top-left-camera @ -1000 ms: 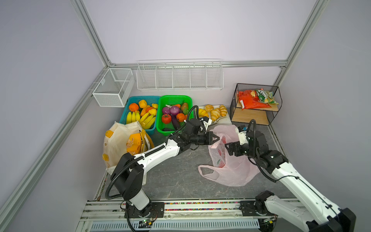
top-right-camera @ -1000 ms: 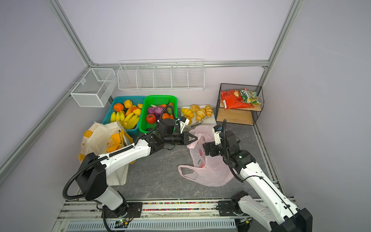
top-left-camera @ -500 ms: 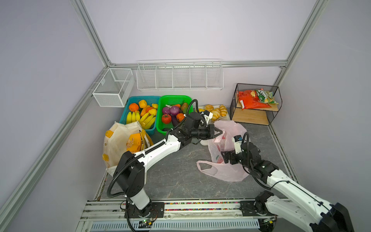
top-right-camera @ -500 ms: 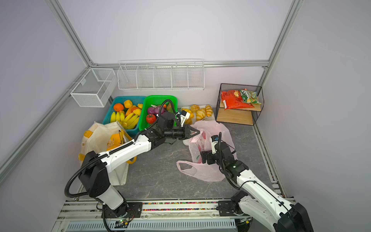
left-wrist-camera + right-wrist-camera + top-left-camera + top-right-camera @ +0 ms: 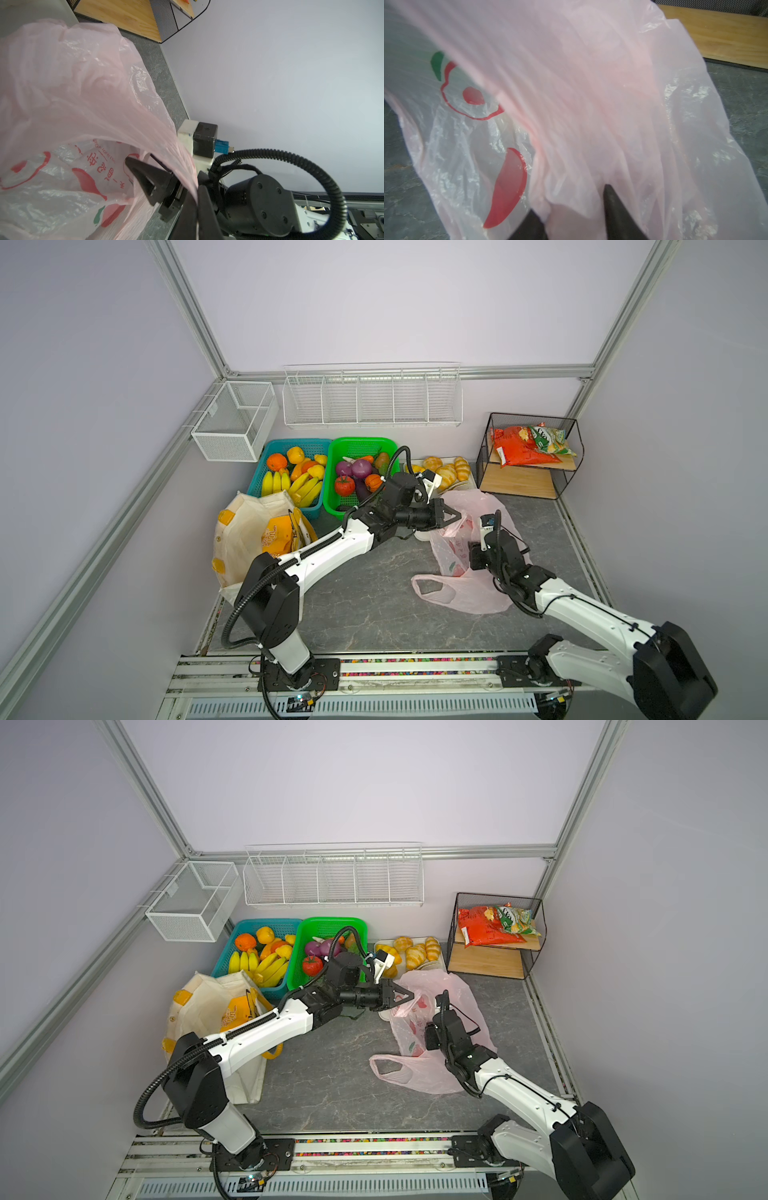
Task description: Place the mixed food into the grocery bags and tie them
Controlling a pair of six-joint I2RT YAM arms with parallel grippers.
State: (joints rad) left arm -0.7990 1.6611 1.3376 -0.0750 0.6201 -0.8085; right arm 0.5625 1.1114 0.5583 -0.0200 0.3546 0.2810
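Two arms meet at the pink bag (image 5: pixel 469 593): the outstretched left gripper (image 5: pixel 455 515) pinches its raised rim, while the bent right gripper (image 5: pixel 569 197) straddles film, grip unclear.

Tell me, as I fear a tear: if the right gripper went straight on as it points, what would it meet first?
The pink plastic bag: in the right wrist view its film hangs directly ahead of the right gripper, apparently touching it, though depth is unclear.
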